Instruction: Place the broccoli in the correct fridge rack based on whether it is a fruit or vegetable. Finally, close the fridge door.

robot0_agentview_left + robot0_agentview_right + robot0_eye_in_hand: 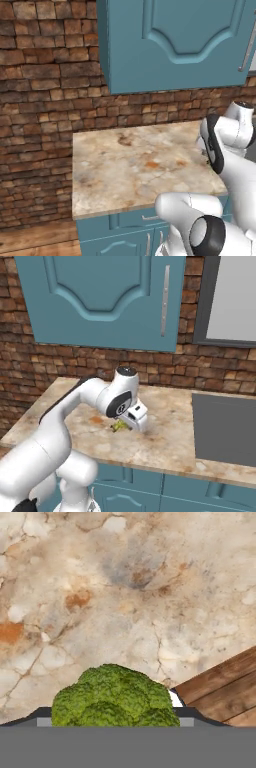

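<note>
One broccoli [115, 696], one marble counter [130, 165] — one blue wall cabinet [175, 42].

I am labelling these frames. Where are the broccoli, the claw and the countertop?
broccoli [116, 697], hand view, middle of the green floret top.
claw [125, 426], right base view, between its fingertips.
countertop [125, 165], left base view, bare marbled surface.

We see our arm bent low and forward, gripper [121, 427] pointing down, fingers closed around broccoli [115, 696].
</note>
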Controlling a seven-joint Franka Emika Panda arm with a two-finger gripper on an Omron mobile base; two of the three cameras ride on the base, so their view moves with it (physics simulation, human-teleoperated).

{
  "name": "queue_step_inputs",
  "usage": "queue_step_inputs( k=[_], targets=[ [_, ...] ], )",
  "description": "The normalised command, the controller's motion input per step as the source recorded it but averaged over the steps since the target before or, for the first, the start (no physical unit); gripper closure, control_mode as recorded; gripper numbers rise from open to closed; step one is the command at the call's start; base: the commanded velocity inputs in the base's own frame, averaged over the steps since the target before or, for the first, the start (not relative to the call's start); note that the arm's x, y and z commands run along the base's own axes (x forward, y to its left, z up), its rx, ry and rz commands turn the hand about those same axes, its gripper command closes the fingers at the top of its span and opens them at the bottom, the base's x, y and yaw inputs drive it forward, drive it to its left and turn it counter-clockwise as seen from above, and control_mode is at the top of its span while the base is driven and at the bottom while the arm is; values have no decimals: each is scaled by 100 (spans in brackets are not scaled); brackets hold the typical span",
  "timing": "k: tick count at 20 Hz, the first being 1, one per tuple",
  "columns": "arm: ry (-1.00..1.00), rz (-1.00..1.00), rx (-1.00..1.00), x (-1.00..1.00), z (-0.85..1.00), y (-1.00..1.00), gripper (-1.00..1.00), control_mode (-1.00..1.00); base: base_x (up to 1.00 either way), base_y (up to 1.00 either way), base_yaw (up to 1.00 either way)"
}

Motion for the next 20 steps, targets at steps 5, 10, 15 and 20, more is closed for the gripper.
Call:
queue_step_inputs(
  k=[5,10,15,20],
  targets=[
    [-3,-2,0,-59,53,71,100,-100,0,0,0],
    [0,0,0,-4,8,14,100,-100,0,0,0],
    [0,-21,0,-59,-1,0,100,-100,0,0,0],
    [-4,-42,0,-32,0,0,100,-100,0,0,0]
  ],
)
